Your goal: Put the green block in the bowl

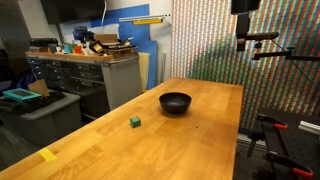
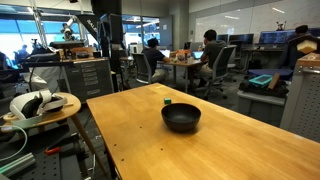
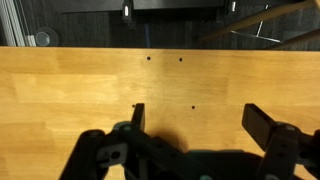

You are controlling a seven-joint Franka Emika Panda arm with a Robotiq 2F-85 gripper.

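Observation:
The green block (image 1: 135, 121) is a tiny dark-green cube on the wooden table (image 1: 190, 140), a short way from the black bowl (image 1: 175, 102). Both exterior views show them; the block (image 2: 167, 101) sits just beyond the bowl (image 2: 181, 118) in one and in front of it, to the left, in the other. My gripper (image 1: 243, 38) hangs high above the table's edge, well away from both, and also shows in an exterior view (image 2: 105, 35). In the wrist view the gripper (image 3: 197, 112) is open and empty over bare wood. Neither block nor bowl appears there.
A flat yellow strip of tape (image 1: 47, 154) lies near a table corner. A grey cabinet with clutter (image 1: 85, 65) stands beside the table. A round side table with a headset (image 2: 40, 105) and a tripod (image 1: 280, 135) stand close by.

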